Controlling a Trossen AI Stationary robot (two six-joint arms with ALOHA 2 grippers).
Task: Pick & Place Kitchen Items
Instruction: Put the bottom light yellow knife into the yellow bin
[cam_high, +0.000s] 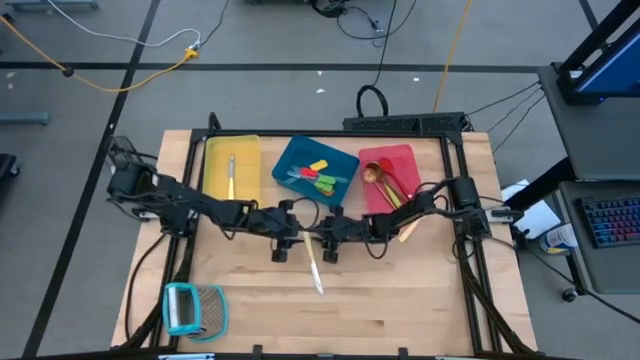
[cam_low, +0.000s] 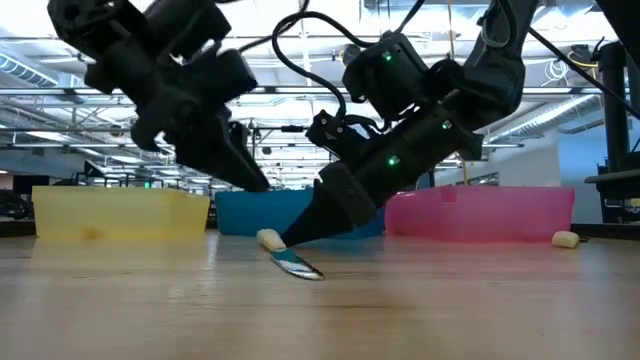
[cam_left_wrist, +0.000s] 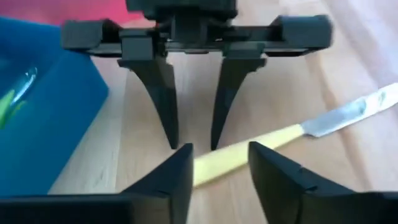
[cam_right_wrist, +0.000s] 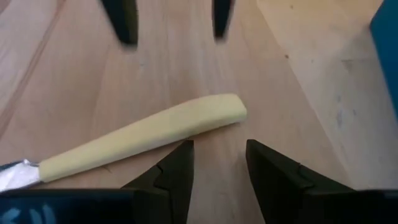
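A knife with a cream handle (cam_high: 314, 268) lies flat on the wooden table at its middle, handle toward the far side, blade toward the near edge. My left gripper (cam_left_wrist: 217, 168) hovers open above the handle, which shows through the gap between its fingers. My right gripper (cam_right_wrist: 217, 165) is open too, low over the table, with its fingertips just short of the handle's free end (cam_right_wrist: 230, 111). In the low view the knife (cam_low: 290, 258) rests on the tabletop under both grippers. Other utensils lie in the yellow (cam_high: 232, 150), blue (cam_high: 340, 160) and red (cam_high: 400, 155) trays. My right gripper has its fingertips (cam_low: 297, 236) down at the knife handle's free end (cam_low: 270, 238), slanting in from the table's right. I cannot tell whether they touch it. The handle is not between the fingers. The knife lies flat on the table.
The three trays stand in a row along the far side, close behind both grippers. A teal-framed grater (cam_high: 195, 308) lies at the near left corner. A cream-handled utensil (cam_high: 408, 230) lies beside the right arm. Bare wood shows toward the near edge.
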